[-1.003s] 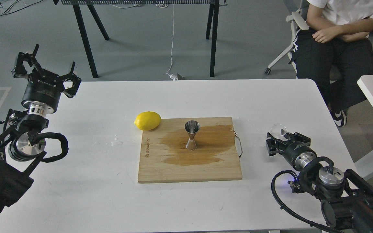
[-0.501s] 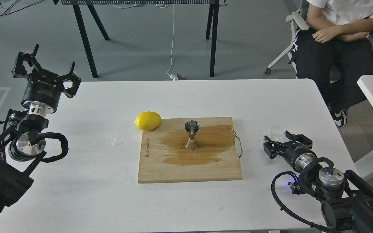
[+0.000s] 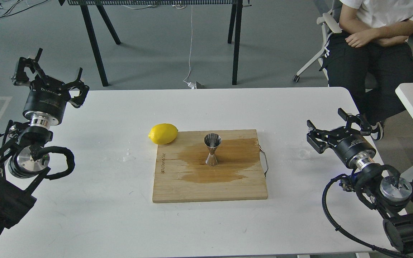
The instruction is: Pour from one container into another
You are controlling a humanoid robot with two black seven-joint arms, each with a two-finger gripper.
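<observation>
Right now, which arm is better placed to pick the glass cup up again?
Right. The right gripper is open and raised just beside the glass cup, which sits on the table right of the cutting board. The left gripper is across the table.

Grey floor [image 3: 156, 53], black-legged table [image 3: 95, 46] behind, white office chair [image 3: 321, 43] right

A white table [image 3: 84, 215] carried a wooden cutting board [image 3: 177, 190] near its middle, darkened by a wet stain. A lemon [image 3: 163, 133] lay at the board's far left corner, touching it. A small clear glass cup [image 3: 304, 154] sat on the table right of the board.
</observation>
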